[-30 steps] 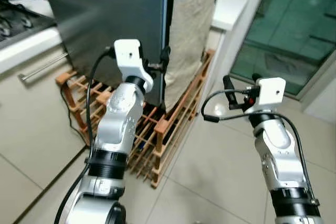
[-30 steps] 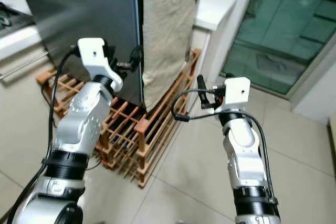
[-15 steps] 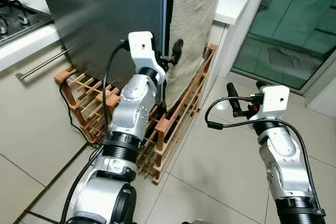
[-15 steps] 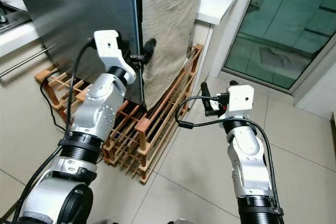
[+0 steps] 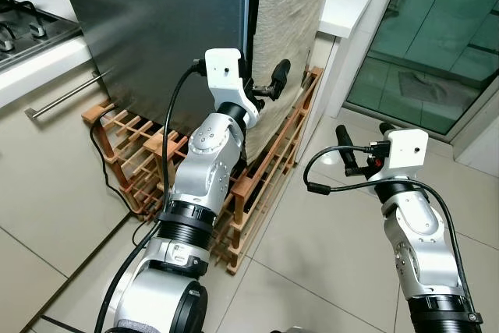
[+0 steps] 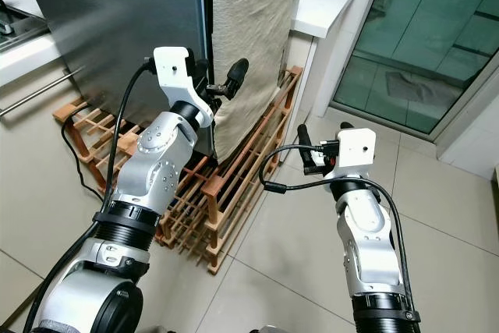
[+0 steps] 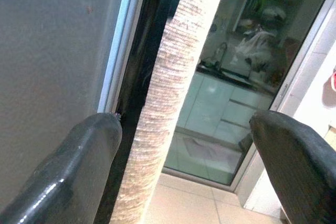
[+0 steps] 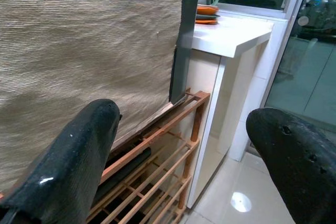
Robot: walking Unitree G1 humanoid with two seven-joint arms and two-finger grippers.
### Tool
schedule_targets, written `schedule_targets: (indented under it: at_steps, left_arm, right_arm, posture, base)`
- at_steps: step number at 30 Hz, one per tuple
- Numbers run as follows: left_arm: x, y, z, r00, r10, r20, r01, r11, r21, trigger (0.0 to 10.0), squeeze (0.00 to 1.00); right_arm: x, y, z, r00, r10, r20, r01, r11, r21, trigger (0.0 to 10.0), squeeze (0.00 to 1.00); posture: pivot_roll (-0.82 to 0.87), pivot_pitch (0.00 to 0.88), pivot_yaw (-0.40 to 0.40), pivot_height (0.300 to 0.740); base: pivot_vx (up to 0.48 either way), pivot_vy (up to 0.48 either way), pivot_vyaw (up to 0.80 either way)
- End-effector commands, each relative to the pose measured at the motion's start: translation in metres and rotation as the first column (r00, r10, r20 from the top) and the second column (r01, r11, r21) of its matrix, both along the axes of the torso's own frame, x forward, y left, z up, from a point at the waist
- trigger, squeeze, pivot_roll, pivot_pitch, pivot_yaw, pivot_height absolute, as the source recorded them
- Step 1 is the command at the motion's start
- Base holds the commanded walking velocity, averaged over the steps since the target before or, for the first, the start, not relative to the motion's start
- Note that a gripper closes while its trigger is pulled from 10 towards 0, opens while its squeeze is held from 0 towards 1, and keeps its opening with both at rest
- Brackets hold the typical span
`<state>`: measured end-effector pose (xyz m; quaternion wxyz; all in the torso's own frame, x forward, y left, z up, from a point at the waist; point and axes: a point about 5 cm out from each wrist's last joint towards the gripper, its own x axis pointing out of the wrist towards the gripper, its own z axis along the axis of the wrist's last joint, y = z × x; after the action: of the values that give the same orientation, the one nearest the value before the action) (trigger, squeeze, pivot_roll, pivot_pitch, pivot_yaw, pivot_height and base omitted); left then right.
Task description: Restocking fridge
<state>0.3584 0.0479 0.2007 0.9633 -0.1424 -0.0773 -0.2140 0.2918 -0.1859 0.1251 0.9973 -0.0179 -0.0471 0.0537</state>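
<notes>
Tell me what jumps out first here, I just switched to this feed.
The tall dark grey fridge door fills the upper left, with a beige woven cloth hanging beside its right edge. The left tool is raised at that edge, fingers open. Below stands a low wooden slatted rack on the tiled floor; the right tool hovers open to its right.

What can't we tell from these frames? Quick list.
- Fridge contents: the grey door faces the head camera, so the shelves are hidden.
- Door handle: the left gripper sits at the door's edge, and a beige cloth covers the side.
- Fridge top: cut off by the upper edge in both eye views.
- Wooden rack contents: too dark between the slats, partly behind the left arm.
- Right gripper: open, over the floor, holding nothing.
</notes>
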Motion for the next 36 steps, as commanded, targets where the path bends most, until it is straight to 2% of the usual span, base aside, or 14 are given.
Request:
schedule_targets:
  at_steps: [1, 14, 19, 26, 27, 32, 34, 35, 36]
  left_arm:
    - [0.001, -0.017, 0.002, 0.999, -0.034, -0.005, 0.034, 0.999, 0.010, 10.0, 0.00]
    - [0.016, -0.027, 0.001, 0.998, -0.010, -0.054, 0.010, 1.000, -0.011, 10.0, 0.00]
    - [0.018, -0.036, 0.012, 0.998, -0.059, -0.026, 0.058, 0.997, -0.051, 10.0, 0.00]
    - [0.020, -0.043, 0.019, 0.996, -0.095, 0.001, 0.094, 0.994, -0.054, 10.0, 0.00]
    - [0.019, -0.049, 0.020, 0.990, -0.141, 0.007, 0.141, 0.988, -0.056, 10.0, 0.00]
    - [0.014, -0.066, 0.021, 0.968, -0.251, 0.024, 0.252, 0.967, -0.046, 10.0, 0.00]
    - [0.010, -0.075, 0.021, 0.950, -0.312, 0.023, 0.312, 0.947, -0.072, 10.0, 0.00]
    - [0.010, -0.075, 0.021, 0.950, -0.312, 0.023, 0.312, 0.947, -0.072, 10.0, 0.00]
    - [0.006, -0.082, 0.021, 0.934, -0.355, 0.026, 0.356, 0.930, -0.088, 10.0, 0.00]
  right_arm:
    - [0.001, 0.001, -0.001, 1.000, -0.006, -0.006, 0.006, 1.000, -0.001, 10.0, 0.00]
    - [-0.001, 0.001, -0.002, 1.000, -0.013, -0.007, 0.013, 1.000, -0.001, 10.0, 0.00]
    - [-0.001, 0.000, -0.001, 1.000, -0.016, -0.006, 0.016, 1.000, -0.005, 10.0, 0.00]
    - [-0.001, 0.000, -0.001, 1.000, -0.019, -0.005, 0.019, 1.000, -0.002, 10.0, 0.00]
    - [0.000, 0.001, -0.002, 1.000, -0.017, -0.005, 0.017, 1.000, 0.000, 10.0, 0.00]
    - [-0.001, -0.003, -0.008, 0.999, -0.015, -0.040, 0.016, 1.000, 0.008, 10.0, 0.00]
    - [-0.002, -0.006, -0.008, 0.999, -0.024, -0.042, 0.024, 1.000, 0.007, 10.0, 0.00]
    - [-0.002, -0.006, -0.008, 0.999, -0.024, -0.042, 0.024, 1.000, 0.007, 10.0, 0.00]
    - [-0.002, -0.006, -0.008, 0.999, -0.029, -0.042, 0.029, 1.000, 0.008, 10.0, 0.00]
  posture:
    - [-0.17, 0.000, -0.027, 0.740]
    - [-0.19, 0.000, -0.017, 0.740]
    - [-0.19, 0.000, -0.017, 0.740]
    - [-0.19, 0.000, -0.017, 0.740]
    - [-0.19, 0.000, -0.017, 0.740]
    - [-0.19, 0.000, -0.017, 0.740]
    - [-0.19, 0.000, -0.004, 0.740]
    - [-0.19, 0.000, -0.004, 0.740]
    - [-0.19, 0.000, -0.004, 0.740]
  base:
    - [0.000, 0.000, 0.00]
    - [0.000, 0.000, 0.00]
    - [0.000, 0.000, 0.00]
    - [0.000, 0.000, 0.00]
    - [0.000, 0.000, 0.00]
    - [0.000, 0.000, 0.00]
    - [0.000, 0.000, 0.00]
    - [0.000, 0.000, 0.00]
    - [0.000, 0.000, 0.00]
